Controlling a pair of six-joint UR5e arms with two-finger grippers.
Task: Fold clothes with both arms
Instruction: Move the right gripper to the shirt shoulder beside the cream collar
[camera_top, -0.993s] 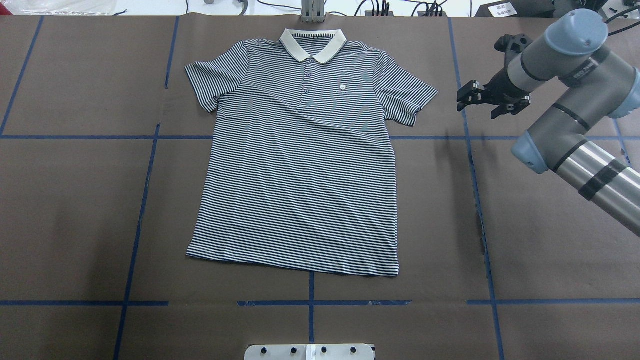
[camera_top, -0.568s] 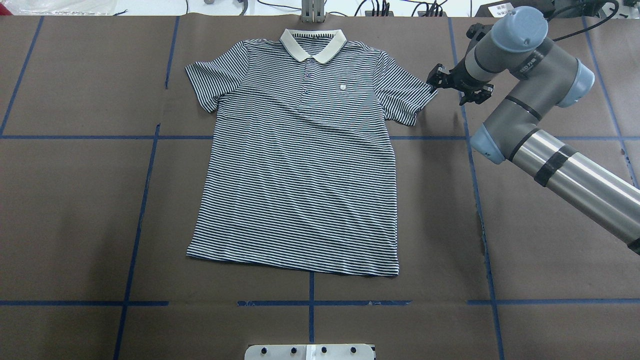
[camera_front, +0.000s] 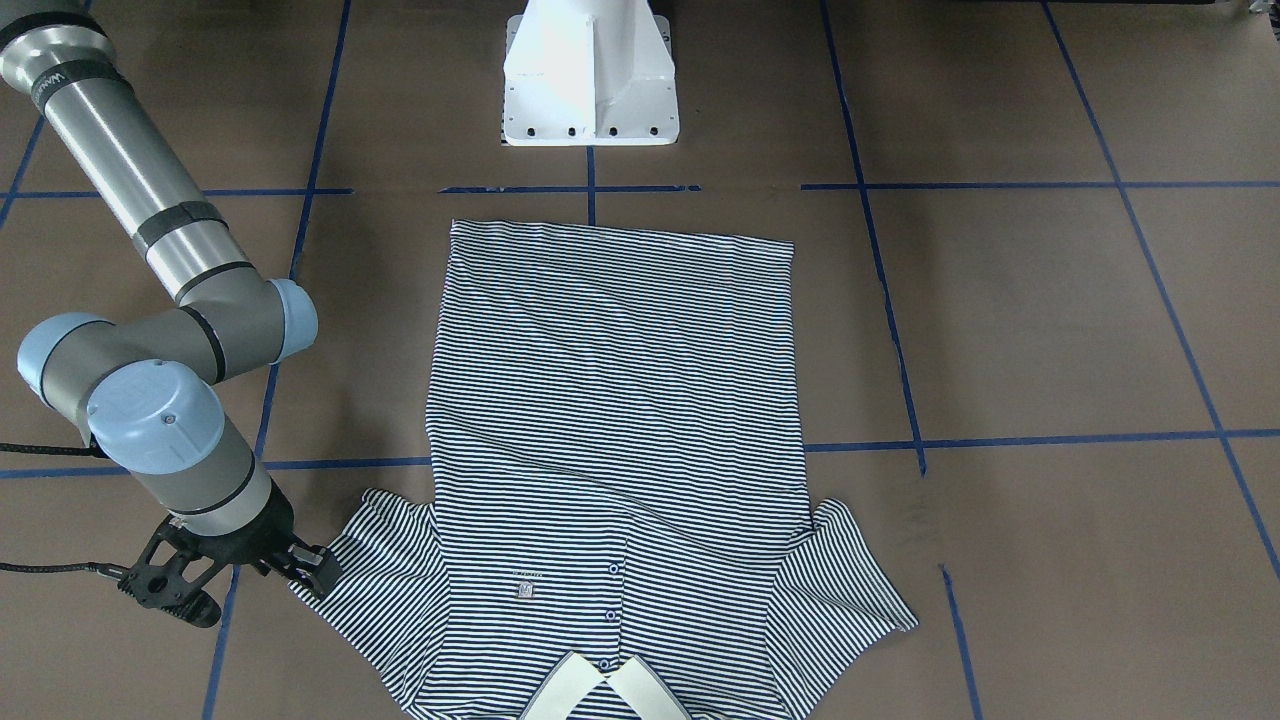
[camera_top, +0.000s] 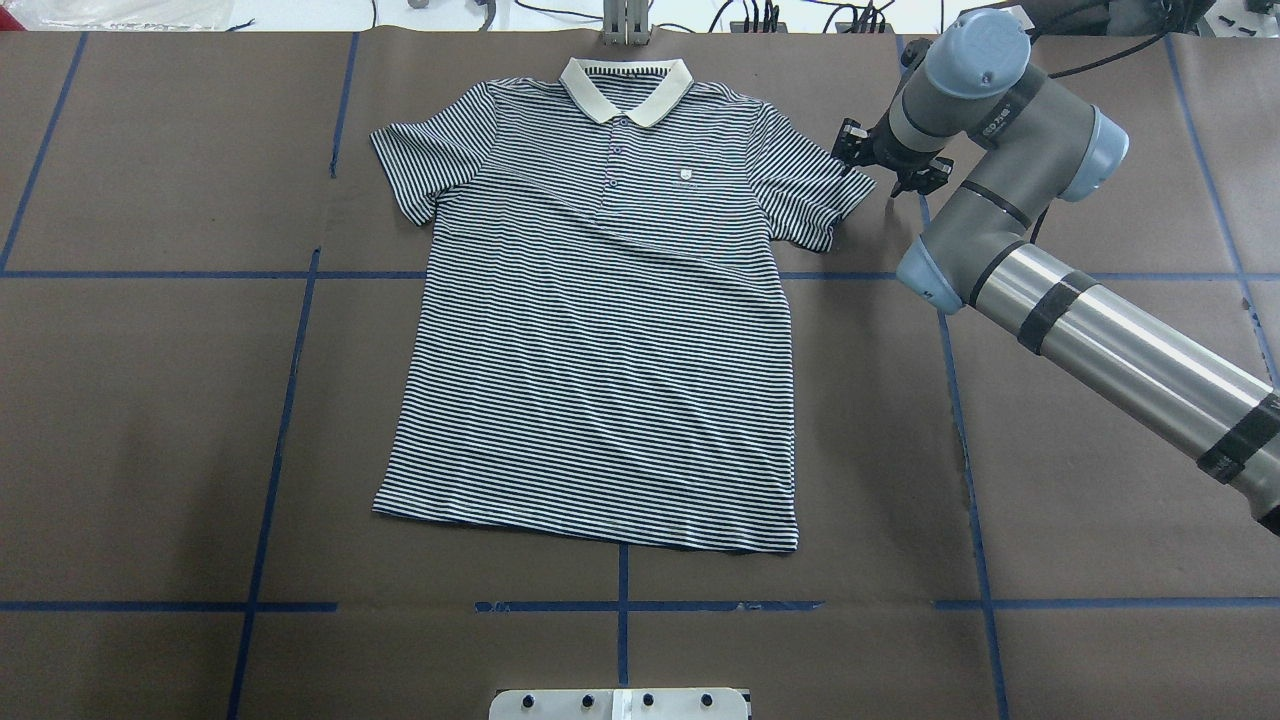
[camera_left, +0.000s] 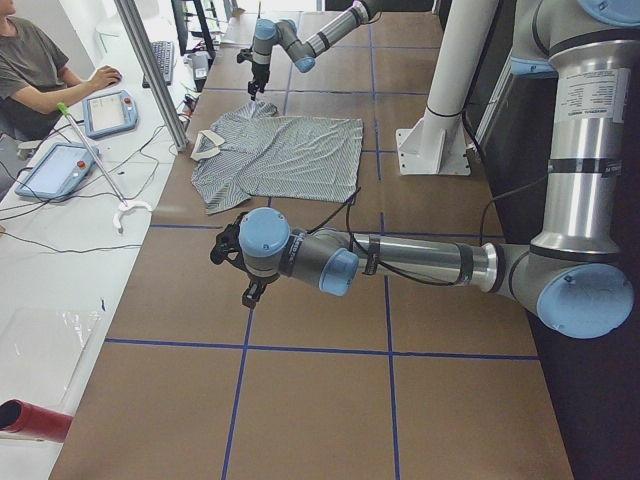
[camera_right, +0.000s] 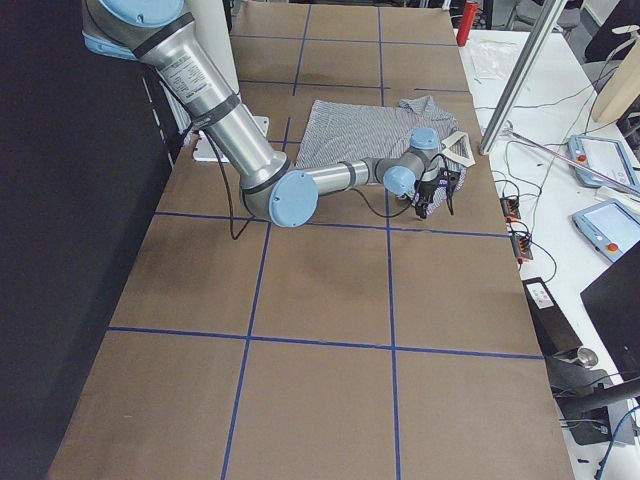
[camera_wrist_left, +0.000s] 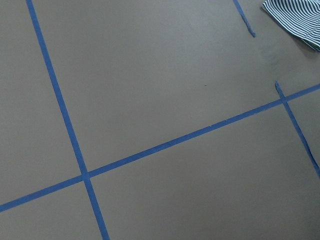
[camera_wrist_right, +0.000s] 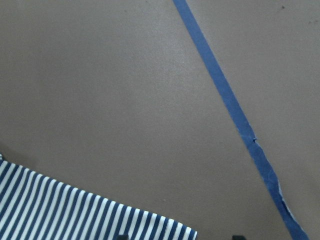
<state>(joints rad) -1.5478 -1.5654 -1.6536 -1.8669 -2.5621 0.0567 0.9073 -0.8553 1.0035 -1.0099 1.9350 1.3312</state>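
The striped polo shirt (camera_top: 600, 330) lies flat and face up on the brown table, with its cream collar (camera_top: 626, 88) at the far edge. It also shows in the front view (camera_front: 620, 420). My right gripper (camera_top: 885, 162) is open and empty, low over the table at the outer edge of the shirt's sleeve (camera_top: 815, 195) on my right. In the right wrist view the sleeve edge (camera_wrist_right: 75, 210) lies by the two fingertips, which stand apart. My left gripper (camera_left: 235, 265) shows only in the exterior left view, well clear of the shirt. I cannot tell whether it is open or shut.
Blue tape lines (camera_top: 940, 300) grid the brown table. The white pedestal base (camera_front: 590, 80) stands at the near edge. An operator (camera_left: 40, 70) with pendants sits at a side bench beyond the table's far edge. The left wrist view shows a sleeve corner (camera_wrist_left: 300, 20).
My right arm has swung left and towards the far edge, bringing the open gripper from well right of the shirt to its sleeve's outer edge. The shirt has not moved.
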